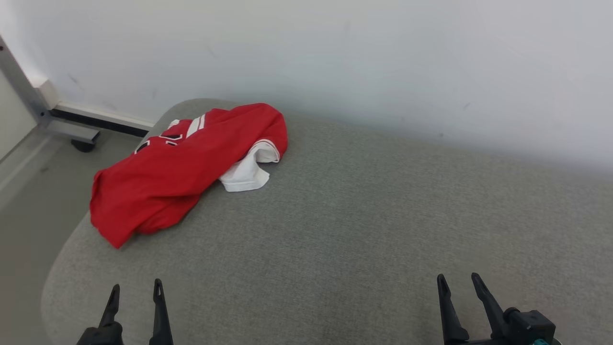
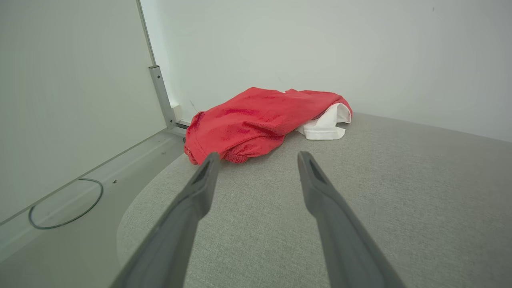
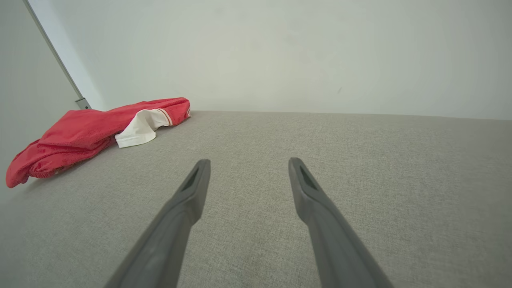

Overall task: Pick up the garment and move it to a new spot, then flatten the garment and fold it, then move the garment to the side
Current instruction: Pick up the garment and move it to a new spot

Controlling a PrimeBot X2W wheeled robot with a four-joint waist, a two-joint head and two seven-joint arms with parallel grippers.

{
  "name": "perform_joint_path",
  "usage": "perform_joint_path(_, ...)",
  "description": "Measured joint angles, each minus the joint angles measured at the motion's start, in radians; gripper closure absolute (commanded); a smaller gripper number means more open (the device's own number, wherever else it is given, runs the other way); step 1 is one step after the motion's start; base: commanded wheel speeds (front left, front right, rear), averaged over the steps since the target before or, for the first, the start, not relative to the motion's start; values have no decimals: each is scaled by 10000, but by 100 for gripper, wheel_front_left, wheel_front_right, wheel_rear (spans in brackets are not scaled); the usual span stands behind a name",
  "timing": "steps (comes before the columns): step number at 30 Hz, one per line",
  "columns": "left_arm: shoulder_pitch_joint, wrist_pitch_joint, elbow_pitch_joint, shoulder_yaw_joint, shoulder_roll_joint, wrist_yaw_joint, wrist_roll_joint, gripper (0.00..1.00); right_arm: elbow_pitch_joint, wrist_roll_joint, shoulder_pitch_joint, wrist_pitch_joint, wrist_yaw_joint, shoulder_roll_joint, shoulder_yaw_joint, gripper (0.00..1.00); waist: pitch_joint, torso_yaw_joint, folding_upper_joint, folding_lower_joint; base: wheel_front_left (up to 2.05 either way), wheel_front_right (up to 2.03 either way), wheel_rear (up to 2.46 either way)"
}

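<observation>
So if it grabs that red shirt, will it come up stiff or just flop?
Probably floppy: the shirt lies crumpled in soft folds, so it should droop from wherever it's pinched. Likely light, being thin cloth. Pushed, it would probably bunch up rather than slide, since the grey surface looks like rough fabric.

Bright red all over the garment (image 1: 182,172), apart from a plain white sleeve (image 1: 246,175) with thin red and white trim at the cuff. Couple of white stripes (image 1: 196,125) up near the top, plus bits of black print (image 1: 165,139) edged in white. Light grey cushion (image 1: 359,230) underneath, fine heathered weave. Off-white wall (image 1: 335,57), pretty plain. Dark, near-black fingers on the left gripper (image 1: 136,285) and right gripper (image 1: 458,276), with a tiny teal bit (image 1: 540,341) on the right one. Dull grey floor (image 1: 28,215), silvery frame (image 1: 28,91), black caster (image 1: 84,145).
</observation>
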Motion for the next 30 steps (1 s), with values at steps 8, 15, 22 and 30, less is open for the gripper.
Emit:
perform_joint_path(8,27,-81,29,82,15,113,-102,0,50,17,-16,-4,0,0,73,0,22,1016,0,0,0,0,0)
perform_joint_path(15,40,-192,38,173,10,238,-182,0,61,29,-62,-4,0,2,136,0,81,1528,0,-1,0,0,0)
perform_joint_path(22,43,-245,38,213,29,336,-230,0,127,44,-120,-2,0,0,261,0,92,1541,0,0,0,0,0)
perform_joint_path(30,-805,-433,426,562,48,305,-802,0,-71,-148,-405,117,0,0,351,0,222,1089,0,0,0,0,0)
